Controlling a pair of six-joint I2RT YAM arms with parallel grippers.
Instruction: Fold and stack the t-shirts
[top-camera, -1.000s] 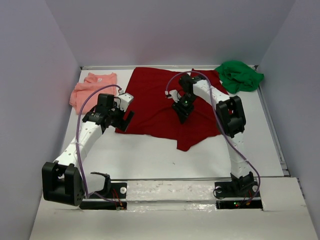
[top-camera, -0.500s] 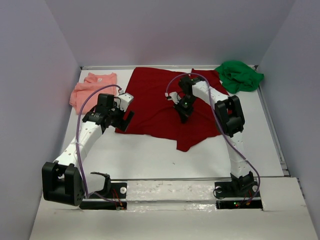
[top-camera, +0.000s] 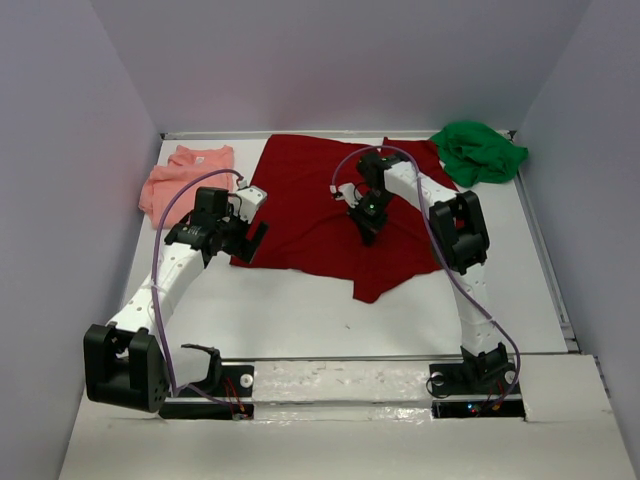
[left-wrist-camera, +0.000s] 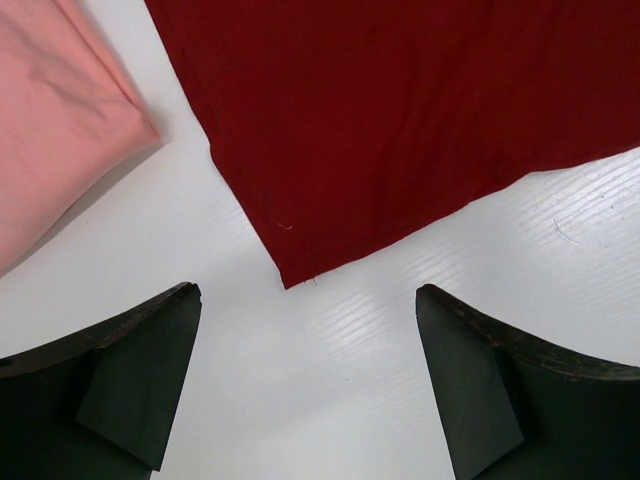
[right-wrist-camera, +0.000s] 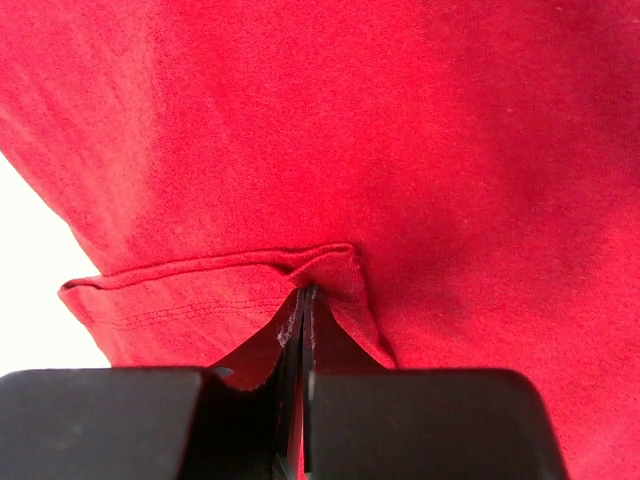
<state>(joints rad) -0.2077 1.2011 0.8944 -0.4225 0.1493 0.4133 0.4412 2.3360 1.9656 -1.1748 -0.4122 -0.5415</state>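
A dark red t-shirt (top-camera: 320, 205) lies spread over the middle of the table, partly folded. My right gripper (top-camera: 366, 232) presses down on it and is shut on a pinched hemmed edge of the dark red t-shirt (right-wrist-camera: 330, 265). My left gripper (top-camera: 252, 240) hangs open well above the table by the shirt's near left corner (left-wrist-camera: 290, 275), holding nothing. A salmon pink t-shirt (top-camera: 185, 175) lies folded at the back left and shows in the left wrist view's top left (left-wrist-camera: 50, 120). A bright green t-shirt (top-camera: 478, 152) lies crumpled at the back right.
Grey walls close in the table (top-camera: 300, 310) on the left, back and right. A raised white strip (top-camera: 400, 380) runs along the near edge between the arm bases.
The right gripper closed its jaws onto the dark red cloth and shifted slightly. The left arm has stayed still.
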